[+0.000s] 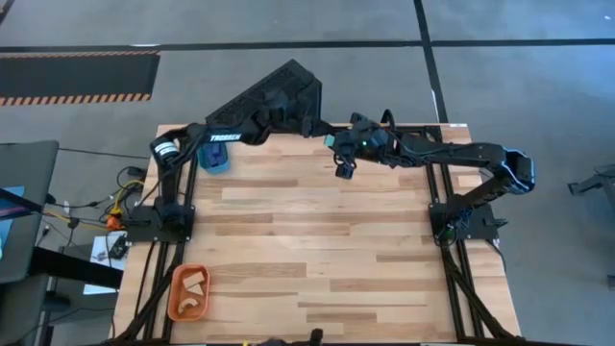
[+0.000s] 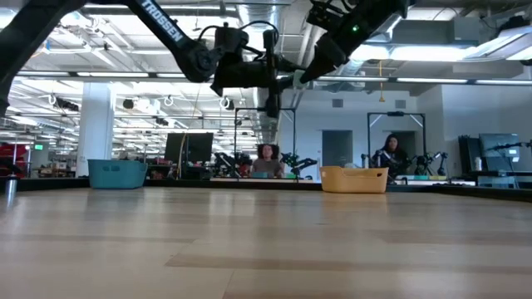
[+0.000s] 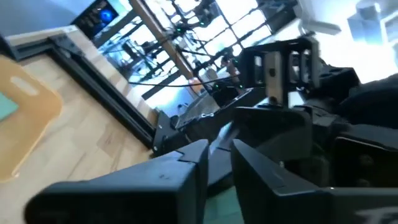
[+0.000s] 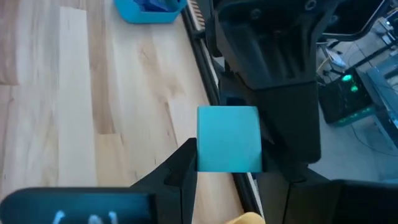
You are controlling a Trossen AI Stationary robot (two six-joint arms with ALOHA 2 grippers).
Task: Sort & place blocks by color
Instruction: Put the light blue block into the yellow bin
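My right gripper (image 4: 229, 163) is shut on a light cyan cube (image 4: 229, 134), high above the table near its far edge (image 1: 343, 168). My left gripper (image 3: 219, 154) hovers close beside it (image 1: 313, 125), with a narrow gap between its fingers and nothing in them. The teal tray (image 4: 149, 9) holds dark blue blocks and stands by the far left corner (image 1: 217, 160). The orange tray (image 1: 189, 293) near the left near corner holds pale tan blocks (image 1: 197, 281). The yellow-orange tray (image 3: 22, 121) holds a cyan block (image 3: 6, 106). My right gripper pinches the cyan cube between its two fingers, one finger (image 4: 180, 167) on each of two opposite side faces (image 4: 205, 149). The fingers come from above, slanting down. The cube is lifted clear of the table and sits square in the hold.
The two arms cross close together over the table's far edge (image 1: 288, 130). The wide wooden middle and near part of the table (image 1: 317, 250) carries nothing but the orange tray. In the low view the yellow-orange tray (image 2: 353, 178) and teal tray (image 2: 116, 173) stand far back.
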